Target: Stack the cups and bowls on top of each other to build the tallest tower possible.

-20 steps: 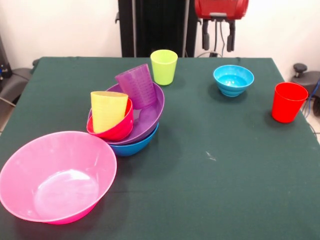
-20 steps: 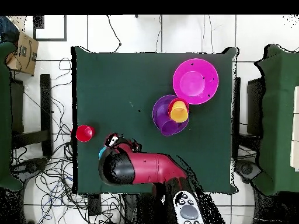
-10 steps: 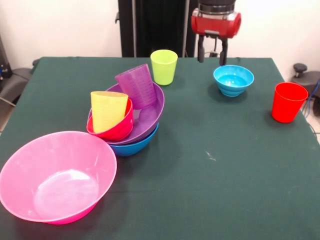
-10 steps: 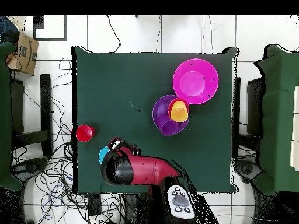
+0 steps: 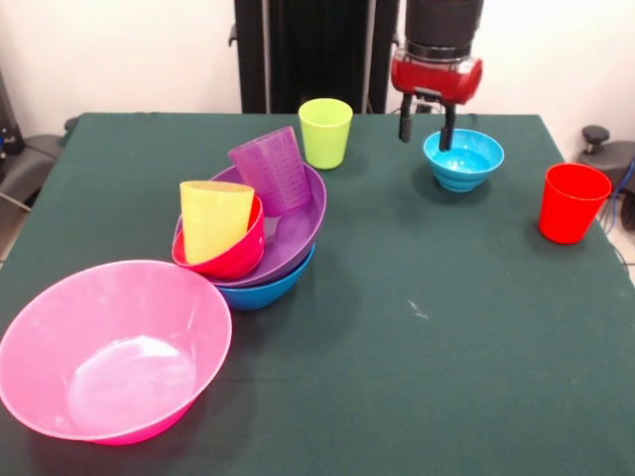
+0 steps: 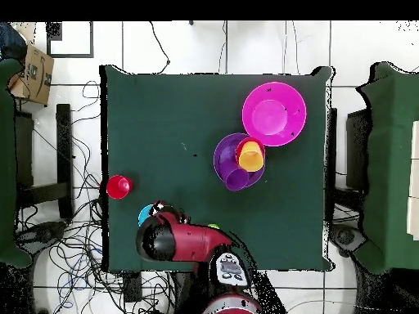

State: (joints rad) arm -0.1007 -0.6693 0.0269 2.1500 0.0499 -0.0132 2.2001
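The tower [image 5: 253, 223] stands left of centre: a blue bowl [image 5: 268, 288] at the bottom, a purple bowl [image 5: 298, 223] in it, a red bowl [image 5: 233, 260] with a tilted yellow cup [image 5: 213, 218], and a purple cup [image 5: 270, 169]. From above, the tower [image 6: 240, 159] sits beside the pink bowl [image 6: 274, 113]. A lime green cup [image 5: 324, 131] stands behind. My gripper [image 5: 425, 129] is open, one finger left of the light blue bowl [image 5: 463, 159] and one over its rim. A red cup [image 5: 571, 201] stands at the right edge, also seen as a red cup [image 6: 118, 186] from above.
The very large pink bowl [image 5: 111, 347] lies at the near left corner. In the overhead view my arm [image 6: 184, 241] covers most of the light blue bowl [image 6: 145, 214] and the green cup. Black stands stand beside the table.
My gripper has come down from the top edge to the light blue bowl's rim. The cups and bowls have not moved.
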